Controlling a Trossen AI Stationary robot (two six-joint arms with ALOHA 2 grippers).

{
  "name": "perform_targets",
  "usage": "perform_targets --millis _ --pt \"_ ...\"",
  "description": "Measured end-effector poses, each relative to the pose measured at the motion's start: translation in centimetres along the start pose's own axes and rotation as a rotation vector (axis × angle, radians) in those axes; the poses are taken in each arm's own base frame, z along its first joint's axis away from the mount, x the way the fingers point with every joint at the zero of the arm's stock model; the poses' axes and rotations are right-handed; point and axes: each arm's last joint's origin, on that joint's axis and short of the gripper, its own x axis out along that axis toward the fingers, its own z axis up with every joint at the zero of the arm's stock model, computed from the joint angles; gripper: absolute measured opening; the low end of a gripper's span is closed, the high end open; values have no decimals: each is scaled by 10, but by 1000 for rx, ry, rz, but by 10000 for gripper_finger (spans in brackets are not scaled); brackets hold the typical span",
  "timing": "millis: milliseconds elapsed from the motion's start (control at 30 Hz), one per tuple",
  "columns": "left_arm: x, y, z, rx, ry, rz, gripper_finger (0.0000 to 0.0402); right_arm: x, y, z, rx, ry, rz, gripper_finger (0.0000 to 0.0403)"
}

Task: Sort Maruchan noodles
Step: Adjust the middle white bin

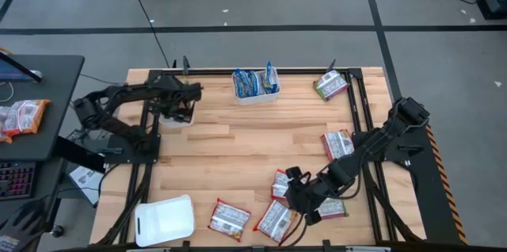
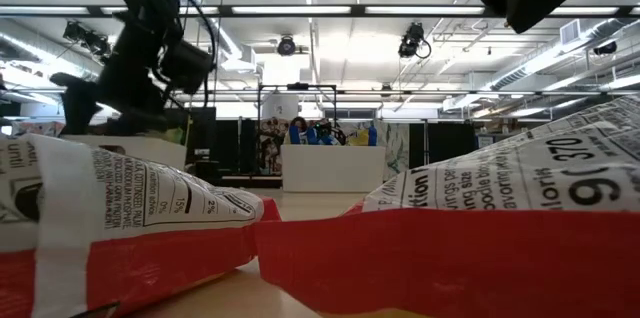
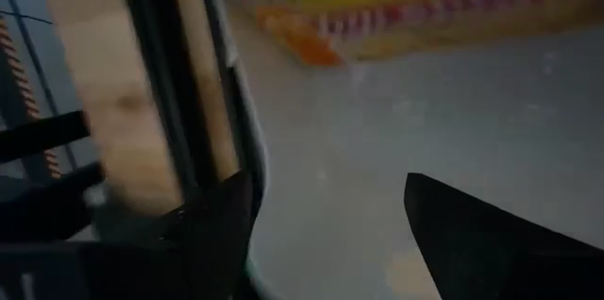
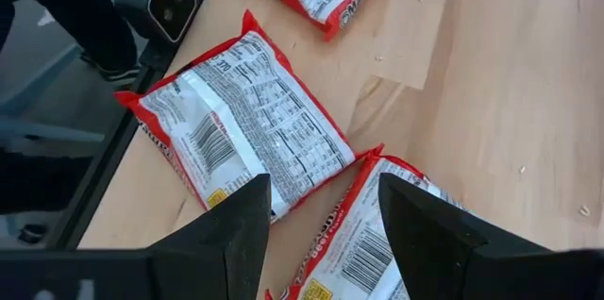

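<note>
Packets in red and white lay nearest the front edge of the wooden table [image 1: 238, 145]: one red packet [image 1: 229, 219] just right of an empty white tray [image 1: 164, 220] at the front left corner, another red packet [image 1: 275, 220] beside it, and a third red-and-white packet [image 1: 280, 182] slightly farther back. The right arm reached in from the right side, bent low and stretched toward the front centre. Its right gripper [image 1: 295, 191] hung just above this cluster, jaws parted and gripping nothing; in the right wrist view, a barcode-side packet [image 4: 247, 130] lay past its fingers [image 4: 236, 234] and a second one [image 4: 377, 243] sat between them, partly hidden. A green-edged packet [image 1: 333, 207] lay under that arm. Farther back on the right, a red-and-white packet [image 1: 338, 144] lay flat beside the arm. At the rear centre, a white tray [image 1: 255, 93] held blue-and-white packets [image 1: 252, 82] standing on edge. A green packet [image 1: 330, 85] lay alone at the rear right corner. The left arm was folded at the rear left, its left gripper [image 1: 187, 103] spread wide and empty over a small white tray [image 1: 176, 119] there; that tray's contents could not be made out from above.
</note>
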Motion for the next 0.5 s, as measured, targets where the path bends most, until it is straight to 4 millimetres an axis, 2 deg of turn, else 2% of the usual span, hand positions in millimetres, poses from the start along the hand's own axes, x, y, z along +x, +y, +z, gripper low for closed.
perform_targets --millis 167,333,500 --pt "-19 -7 -29 35 -20 -101 282 1 -6 1 -31 5 12 203" --pt "-30 -15 -50 24 -58 -169 282 2 -13 3 11 17 52 203" --pt "-34 -24 -68 31 -68 -207 282 2 -6 0 47 47 128 203"
